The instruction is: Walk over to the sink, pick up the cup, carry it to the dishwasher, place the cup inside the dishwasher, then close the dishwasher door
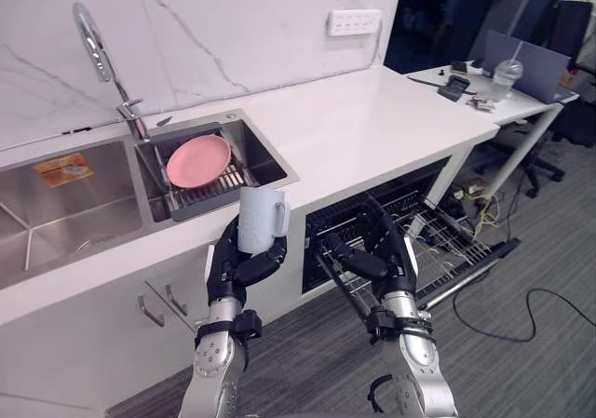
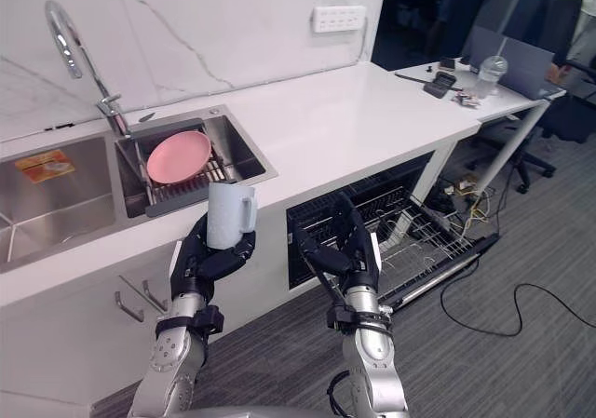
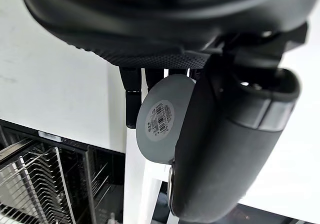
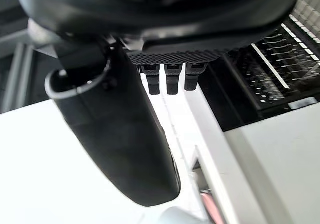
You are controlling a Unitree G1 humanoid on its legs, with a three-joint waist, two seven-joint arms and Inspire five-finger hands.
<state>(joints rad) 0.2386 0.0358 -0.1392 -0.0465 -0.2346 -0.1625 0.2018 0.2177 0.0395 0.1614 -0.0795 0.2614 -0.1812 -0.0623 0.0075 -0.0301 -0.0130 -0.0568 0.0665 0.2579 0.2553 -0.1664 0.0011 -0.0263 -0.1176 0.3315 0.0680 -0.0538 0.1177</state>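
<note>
Nearest me, the left hand [image 1: 240, 267] has its fingers curled round the base of the pale cup [image 1: 261, 218]. It holds the cup upright before the near edge of the counter [image 1: 372, 120], handle to the right. Just right of it, the right hand [image 1: 377, 255] holds nothing, its fingers loosely spread. Beyond that hand the dishwasher [image 1: 410, 215] stands open, with its wire rack [image 1: 447, 241] drawn out. Farther back, a pink plate [image 1: 197, 159] rests on a drainer [image 1: 219, 193] in the sink [image 1: 265, 162], below the faucet [image 1: 93, 41].
</note>
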